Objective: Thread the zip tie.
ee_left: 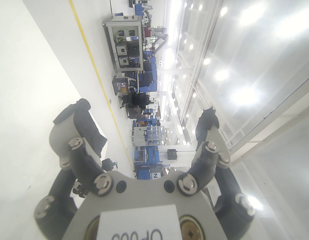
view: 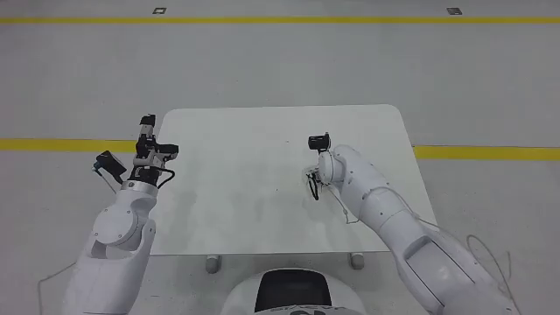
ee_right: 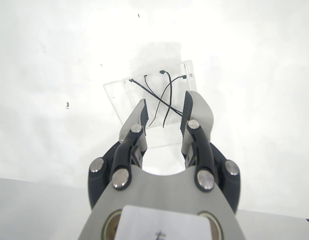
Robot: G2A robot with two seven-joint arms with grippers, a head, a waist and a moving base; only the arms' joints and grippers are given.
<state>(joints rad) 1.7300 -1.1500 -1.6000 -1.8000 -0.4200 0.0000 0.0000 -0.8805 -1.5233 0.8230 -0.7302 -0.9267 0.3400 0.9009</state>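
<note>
Several black zip ties [ee_right: 154,95] lie crossed over one another in a shallow clear tray [ee_right: 113,96] on the white table [view: 254,149]. My right gripper [ee_right: 166,98] hangs open just above them, one finger on either side of the bundle, holding nothing. From above, the zip ties [view: 312,187] show as thin dark lines beneath the right wrist, right of the table's centre. My left gripper [view: 157,137] is at the table's left edge, raised and pointing away across the room. The left gripper [ee_left: 144,111] is open and empty.
The white table has rounded corners, with bare surface between the two arms. A tiny dark-and-white speck [ee_right: 67,105] lies on the tabletop beside the tray. Yellow floor lines [view: 280,20] run beyond the table.
</note>
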